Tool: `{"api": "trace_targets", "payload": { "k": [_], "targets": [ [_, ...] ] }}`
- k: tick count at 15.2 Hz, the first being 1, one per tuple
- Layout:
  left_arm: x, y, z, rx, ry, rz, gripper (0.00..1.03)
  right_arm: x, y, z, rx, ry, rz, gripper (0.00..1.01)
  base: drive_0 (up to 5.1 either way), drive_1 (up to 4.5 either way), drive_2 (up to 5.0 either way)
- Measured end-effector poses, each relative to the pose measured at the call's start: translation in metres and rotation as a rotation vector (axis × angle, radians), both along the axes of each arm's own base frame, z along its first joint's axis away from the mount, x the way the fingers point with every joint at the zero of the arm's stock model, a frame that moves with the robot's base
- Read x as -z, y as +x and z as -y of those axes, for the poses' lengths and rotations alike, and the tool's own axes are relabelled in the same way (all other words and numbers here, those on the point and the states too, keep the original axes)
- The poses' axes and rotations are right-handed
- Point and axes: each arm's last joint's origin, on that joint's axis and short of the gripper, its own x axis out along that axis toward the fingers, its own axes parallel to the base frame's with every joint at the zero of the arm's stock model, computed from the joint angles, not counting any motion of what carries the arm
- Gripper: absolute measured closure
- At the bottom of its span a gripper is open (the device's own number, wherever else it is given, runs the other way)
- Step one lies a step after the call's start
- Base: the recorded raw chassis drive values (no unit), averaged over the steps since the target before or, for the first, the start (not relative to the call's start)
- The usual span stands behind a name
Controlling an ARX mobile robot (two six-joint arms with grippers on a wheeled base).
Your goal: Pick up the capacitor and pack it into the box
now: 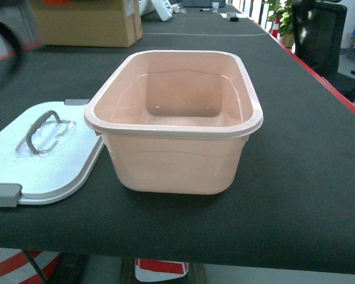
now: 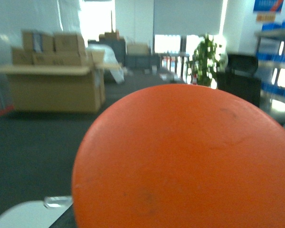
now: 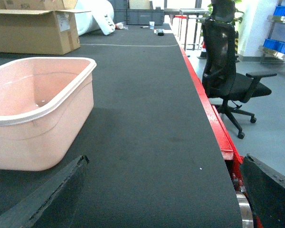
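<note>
The orange capacitor [image 2: 190,161] fills most of the left wrist view, its flat face right up against the camera. It hides my left gripper's fingers, which seem shut on it. The pale pink box [image 1: 165,129] stands uncovered at mid-table and looks empty inside. Its white lid [image 1: 53,165] with the grey loop handle lies flat to its left; a corner of the lid [image 2: 23,216] shows below the capacitor. My right gripper [image 3: 161,190] is open and low over the dark mat, to the right of the box [image 3: 38,118]. Neither gripper shows in the head view.
A brown cardboard carton [image 1: 89,23] stands at the far left of the table. The table's red edge [image 3: 213,118] runs along the right, with a black office chair [image 3: 228,71] beyond it. Small items lie at the far end.
</note>
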Motion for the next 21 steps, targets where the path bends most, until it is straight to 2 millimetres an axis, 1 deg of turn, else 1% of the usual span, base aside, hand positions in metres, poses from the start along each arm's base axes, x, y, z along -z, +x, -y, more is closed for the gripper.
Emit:
{"api": "trace_targets", "payload": {
  "k": [1, 2, 3, 5, 6, 8, 9, 10, 11, 12, 13, 14, 15, 16, 17, 18, 20, 21],
  "targets": [
    [0.020, 0.039, 0.023, 0.022, 0.019, -0.109, 0.60, 0.000, 0.000, 0.000, 0.000, 0.000, 0.000, 0.03, 0.0, 0.00, 0.0],
    [0.032, 0.063, 0.038, 0.033, 0.021, -0.164, 0.60, 0.000, 0.000, 0.000, 0.000, 0.000, 0.000, 0.03, 0.0, 0.00, 0.0],
    [0.037, 0.082, 0.050, 0.034, 0.021, -0.183, 0.57, 0.000, 0.000, 0.000, 0.000, 0.000, 0.000, 0.03, 0.0, 0.00, 0.0],
    [0.037, 0.098, 0.060, 0.013, 0.014, -0.169, 0.48, 0.000, 0.000, 0.000, 0.000, 0.000, 0.000, 0.03, 0.0, 0.00, 0.0],
    [0.027, 0.107, 0.066, 0.012, -0.004, -0.132, 0.35, 0.000, 0.000, 0.000, 0.000, 0.000, 0.000, 0.03, 0.0, 0.00, 0.0],
    [0.018, 0.105, 0.067, 0.010, -0.019, -0.103, 0.10, 0.000, 0.000, 0.000, 0.000, 0.000, 0.000, 0.03, 0.0, 0.00, 0.0],
    [0.018, 0.105, 0.065, 0.007, -0.017, -0.105, 0.03, 0.000, 0.000, 0.000, 0.000, 0.000, 0.000, 0.03, 0.0, 0.00, 0.0],
    [0.019, 0.104, 0.062, 0.089, -0.010, -0.102, 0.06, 0.000, 0.000, 0.000, 0.000, 0.000, 0.000, 0.03, 0.0, 0.00, 0.0],
    [0.021, 0.098, 0.052, 0.110, -0.018, -0.109, 0.05, 0.000, 0.000, 0.000, 0.000, 0.000, 0.000, 0.03, 0.0, 0.00, 0.0],
    [0.016, 0.092, 0.041, 0.106, -0.024, -0.100, 0.05, 0.000, 0.000, 0.000, 0.000, 0.000, 0.000, 0.03, 0.0, 0.00, 0.0],
    [0.001, 0.086, 0.018, 0.086, -0.037, -0.051, 0.05, 0.000, 0.000, 0.000, 0.000, 0.000, 0.000, 0.03, 0.0, 0.00, 0.0],
    [-0.009, 0.082, -0.012, 0.033, -0.044, -0.016, 0.05, 0.000, 0.000, 0.000, 0.000, 0.000, -0.001, 0.03, 0.0, 0.00, 0.0],
    [-0.005, 0.081, -0.045, -0.037, -0.039, -0.014, 0.05, 0.000, 0.000, 0.000, 0.000, 0.000, 0.000, 0.03, 0.0, 0.00, 0.0],
    [0.012, 0.080, -0.077, -0.098, -0.027, -0.059, 0.05, 0.000, 0.000, 0.000, 0.000, 0.000, 0.000, 0.03, 0.0, 0.00, 0.0],
    [0.037, 0.082, -0.104, -0.149, -0.014, -0.129, 0.05, 0.000, 0.000, 0.000, 0.000, 0.000, 0.000, 0.03, 0.0, 0.00, 0.0],
    [0.059, 0.085, -0.120, -0.170, 0.009, -0.189, 0.05, 0.000, 0.000, 0.000, 0.000, 0.000, 0.000, 0.03, 0.0, 0.00, 0.0],
    [0.094, 0.094, -0.133, -0.154, 0.023, -0.292, 0.05, 0.000, 0.000, 0.000, 0.000, 0.000, 0.000, 0.03, 0.0, 0.00, 0.0],
    [0.110, 0.102, -0.137, -0.142, 0.025, -0.340, 0.05, 0.000, 0.000, 0.000, 0.000, 0.000, 0.000, 0.03, 0.0, 0.00, 0.0]
  ]
}}
